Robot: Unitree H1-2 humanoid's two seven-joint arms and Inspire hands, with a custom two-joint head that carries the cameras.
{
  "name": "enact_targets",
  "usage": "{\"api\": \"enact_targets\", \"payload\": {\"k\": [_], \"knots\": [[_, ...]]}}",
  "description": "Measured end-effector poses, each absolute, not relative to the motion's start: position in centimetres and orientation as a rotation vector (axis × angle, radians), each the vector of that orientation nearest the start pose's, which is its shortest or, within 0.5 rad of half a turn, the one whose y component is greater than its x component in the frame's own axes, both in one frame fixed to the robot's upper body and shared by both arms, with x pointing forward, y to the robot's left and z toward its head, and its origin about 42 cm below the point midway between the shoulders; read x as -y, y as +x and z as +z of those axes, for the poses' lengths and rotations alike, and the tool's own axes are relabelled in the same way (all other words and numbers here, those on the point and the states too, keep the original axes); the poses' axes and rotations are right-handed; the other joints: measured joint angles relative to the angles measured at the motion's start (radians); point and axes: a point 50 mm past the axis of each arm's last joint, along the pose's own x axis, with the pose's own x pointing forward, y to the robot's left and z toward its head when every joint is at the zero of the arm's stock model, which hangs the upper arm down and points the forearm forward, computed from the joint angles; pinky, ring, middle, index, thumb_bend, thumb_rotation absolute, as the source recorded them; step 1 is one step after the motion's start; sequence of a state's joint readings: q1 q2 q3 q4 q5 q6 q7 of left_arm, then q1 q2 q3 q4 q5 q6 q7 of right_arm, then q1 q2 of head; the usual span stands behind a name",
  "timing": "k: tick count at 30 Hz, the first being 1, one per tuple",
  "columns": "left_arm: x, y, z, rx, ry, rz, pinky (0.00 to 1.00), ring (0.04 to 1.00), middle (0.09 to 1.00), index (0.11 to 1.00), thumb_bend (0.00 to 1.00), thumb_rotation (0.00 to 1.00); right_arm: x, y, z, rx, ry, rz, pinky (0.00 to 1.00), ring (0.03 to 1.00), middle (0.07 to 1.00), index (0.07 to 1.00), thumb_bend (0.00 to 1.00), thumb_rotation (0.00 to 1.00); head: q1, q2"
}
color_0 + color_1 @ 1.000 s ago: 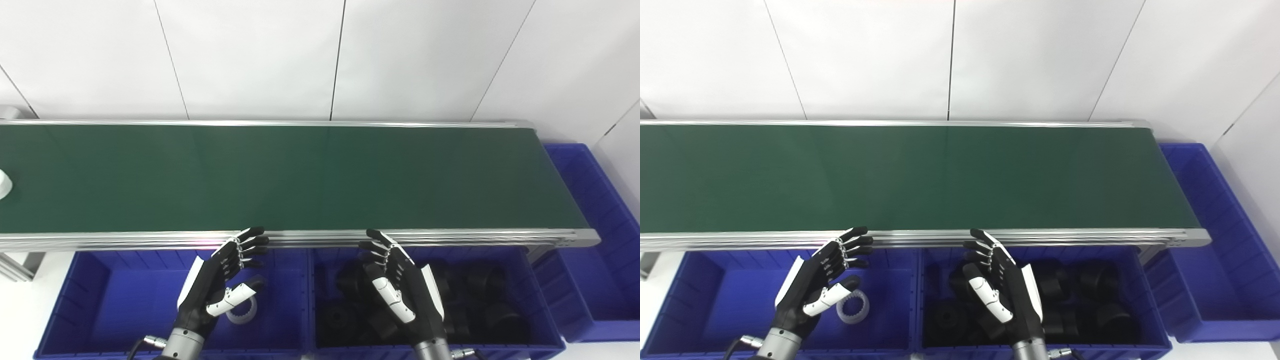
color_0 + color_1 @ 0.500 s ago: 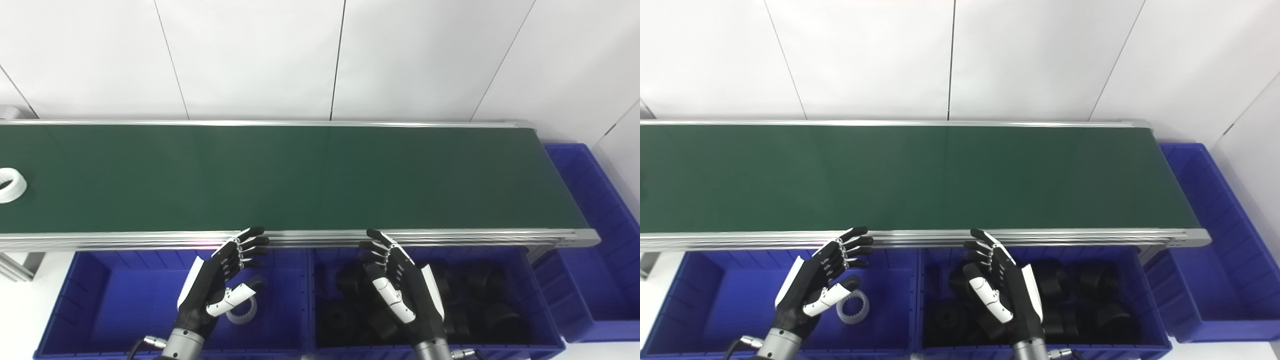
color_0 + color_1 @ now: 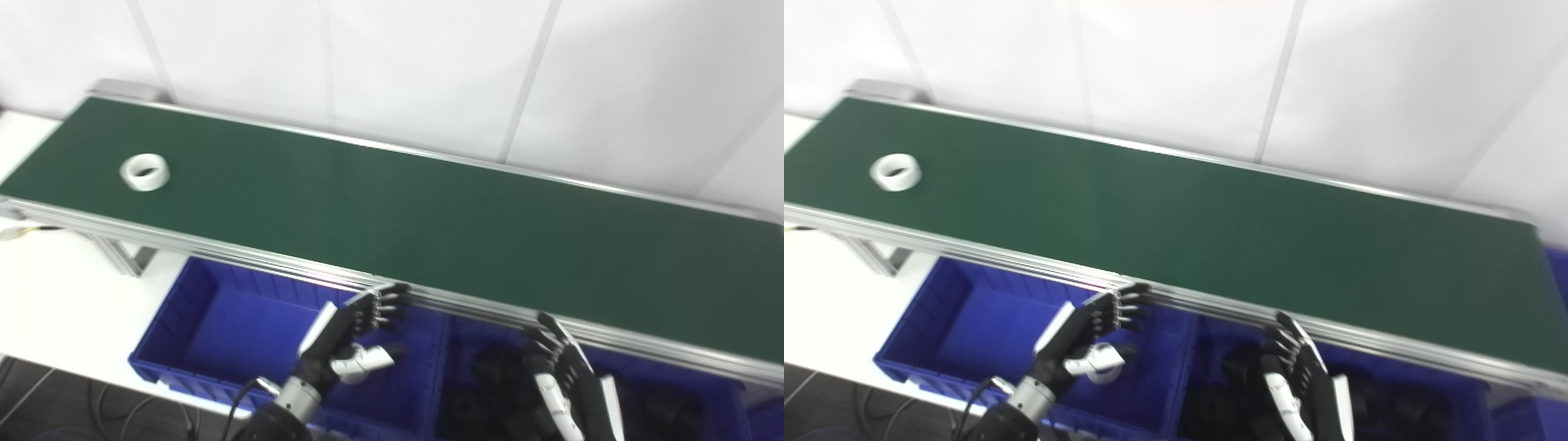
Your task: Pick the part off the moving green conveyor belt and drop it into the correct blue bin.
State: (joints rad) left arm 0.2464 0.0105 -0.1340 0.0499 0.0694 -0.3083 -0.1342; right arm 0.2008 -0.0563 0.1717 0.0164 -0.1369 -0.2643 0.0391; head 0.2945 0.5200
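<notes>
White ring (image 3: 144, 172) far up the green belt (image 3: 392, 208), well left of both hands, nearer the left hand (image 3: 346, 334); right hand (image 3: 566, 386) farther; fingers spread, empty.

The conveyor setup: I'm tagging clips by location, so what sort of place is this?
Probably a factory-style sorting station or a lab mock-up: a long green conveyor belt carries a white ring part, with blue bins below its near edge for sorted parts.
</notes>
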Motion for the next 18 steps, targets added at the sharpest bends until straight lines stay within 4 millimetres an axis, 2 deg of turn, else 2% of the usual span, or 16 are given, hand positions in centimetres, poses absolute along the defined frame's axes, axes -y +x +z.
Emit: {"api": "enact_targets", "payload": {"k": [8,17,18], "knots": [[-18.43,19.14,3.83,0.002,0.069,-0.219,0.65,0.729,0.778,0.804,0.87,0.52,18.68,20.87,5.88,0.052,-0.134,0.197,0.64,0.720,0.769,0.864,0.38,0.66,-0.009,-0.017],[-18.84,19.88,4.15,0.019,0.089,-0.230,0.62,0.708,0.771,0.803,0.87,0.51,18.34,20.91,5.78,0.050,-0.135,0.198,0.64,0.721,0.766,0.859,0.39,0.63,-0.029,-0.029],[-19.02,19.96,4.19,0.021,0.102,-0.235,0.61,0.704,0.771,0.798,0.88,0.49,18.32,20.91,5.78,0.050,-0.136,0.199,0.65,0.725,0.768,0.859,0.39,0.62,-0.031,-0.031]]}}
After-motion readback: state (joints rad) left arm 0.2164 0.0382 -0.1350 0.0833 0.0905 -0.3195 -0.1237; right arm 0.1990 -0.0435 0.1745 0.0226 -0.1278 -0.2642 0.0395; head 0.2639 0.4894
